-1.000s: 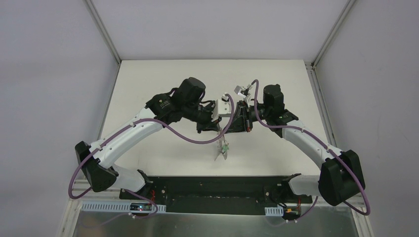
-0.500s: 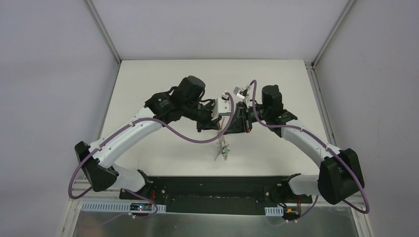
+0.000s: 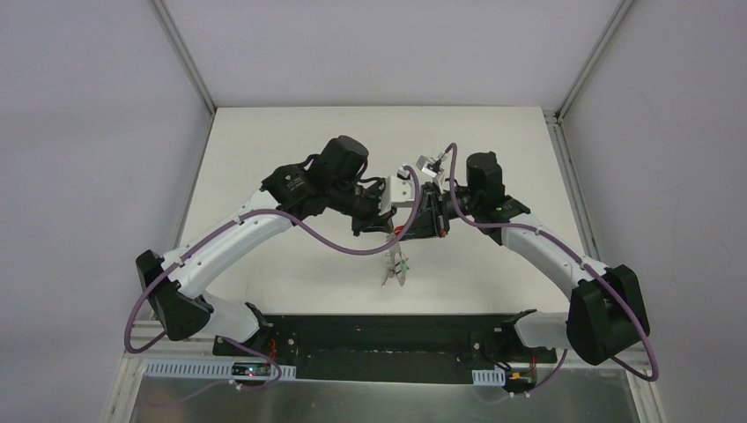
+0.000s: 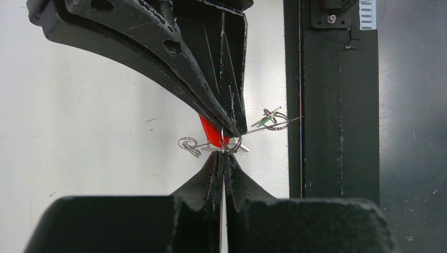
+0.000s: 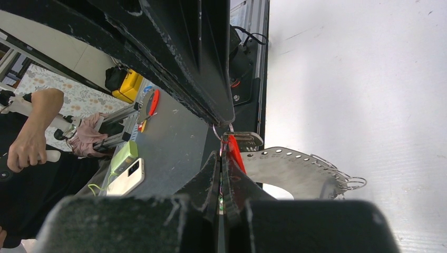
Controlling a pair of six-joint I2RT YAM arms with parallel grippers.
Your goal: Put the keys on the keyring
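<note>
From above, the two arms meet over the middle of the white desk [image 3: 264,176]. A small bunch hangs in the air below the meeting point, with the green key [image 3: 403,263] in it. The grip itself is too small to read there.

The left wrist camera shows it close. The left fingers [image 4: 211,179] are pressed together at the flat silver plate of the keyring [image 4: 253,128], which runs off to the right, seen edge-on. The green key [image 4: 268,120] hangs on it by a small ring, and a cluster of wire loops [image 4: 188,145] sits at its other end. The right fingers [image 4: 211,79] come in from above, tip to tip with the left ones, closed on the red key [image 4: 212,133].

The right wrist camera shows the curved silver plate [image 5: 284,166] with a row of small holes, just beside the red key [image 5: 235,153]. It also looks past the desk edge to a person's forearm [image 5: 37,118], a phone [image 5: 129,179] and a yellow case [image 5: 126,84].

A white sticker [image 4: 367,8] on the black rail [image 4: 332,105] carries print too small to read.

Pale grey walls and metal frame posts enclose the desk.
</note>
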